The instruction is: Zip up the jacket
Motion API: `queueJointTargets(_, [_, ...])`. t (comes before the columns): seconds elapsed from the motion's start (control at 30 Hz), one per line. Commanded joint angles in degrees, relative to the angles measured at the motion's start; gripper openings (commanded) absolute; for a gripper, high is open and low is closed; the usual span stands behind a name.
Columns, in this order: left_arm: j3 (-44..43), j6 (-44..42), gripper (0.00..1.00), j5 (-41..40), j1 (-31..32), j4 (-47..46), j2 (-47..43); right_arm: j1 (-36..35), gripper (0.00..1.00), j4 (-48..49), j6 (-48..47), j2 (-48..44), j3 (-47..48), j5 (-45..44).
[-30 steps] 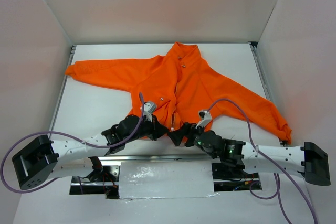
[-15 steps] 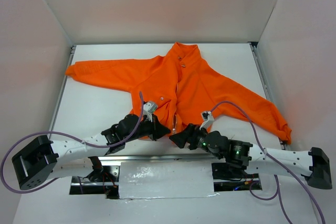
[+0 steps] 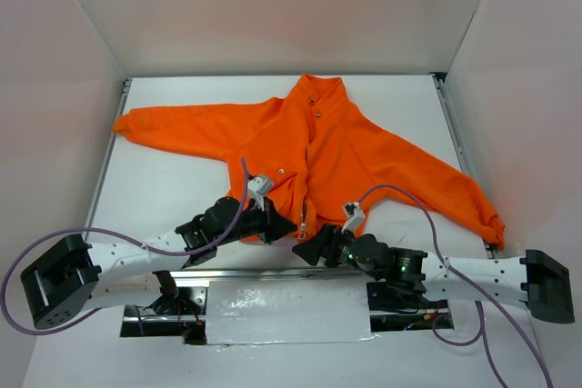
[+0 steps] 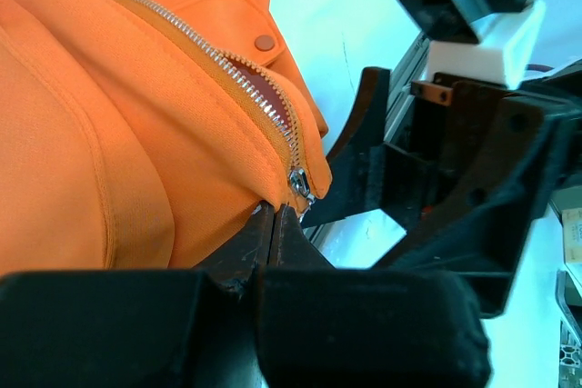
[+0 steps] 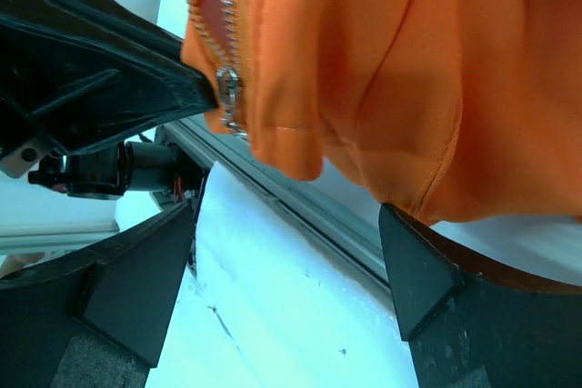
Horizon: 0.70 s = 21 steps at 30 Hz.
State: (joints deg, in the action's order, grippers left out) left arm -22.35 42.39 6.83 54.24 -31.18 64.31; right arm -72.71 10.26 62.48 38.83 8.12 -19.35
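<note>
The bright orange fleece long-sleeved jacket point(image 3: 309, 147) is spread flat on the white table point(image 3: 182, 197). Its bottom hem, just beside the silver metal zipper slider point(image 4: 298, 184), is pinched by the clenched left gripper point(image 4: 275, 217) — the right gripper point(image 5: 286, 224) is splayed wide beside it

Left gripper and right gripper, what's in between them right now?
The bottom hem of the jacket, with its zipper slider, shown in the left wrist view: the left gripper pinches the hem, and the right gripper is open just beyond.

No legible text (none anywhere)
</note>
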Motion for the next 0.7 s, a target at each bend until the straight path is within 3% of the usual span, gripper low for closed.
queueJointTargets(0.0, [-2.88, 0.85, 0.0, 2.57, -0.01, -4.68, -0.68, -0.42, 0.89, 9.41, -0.34, -0.07, -2.14, -2.62])
queueJointTargets(0.17, [-3.05, 1.03, 0.0, 3.28, 0.08, -5.56, 0.37, -0.5, 0.88, 15.66, -2.36, 1.42, -3.46, -2.71])
queueJointTargets(0.67, [-3.67, 0.94, 0.0, 4.24, 0.08, -5.82, 1.34, -0.42, 0.78, 16.45, -1.22, 1.95, -3.2, -8.77])
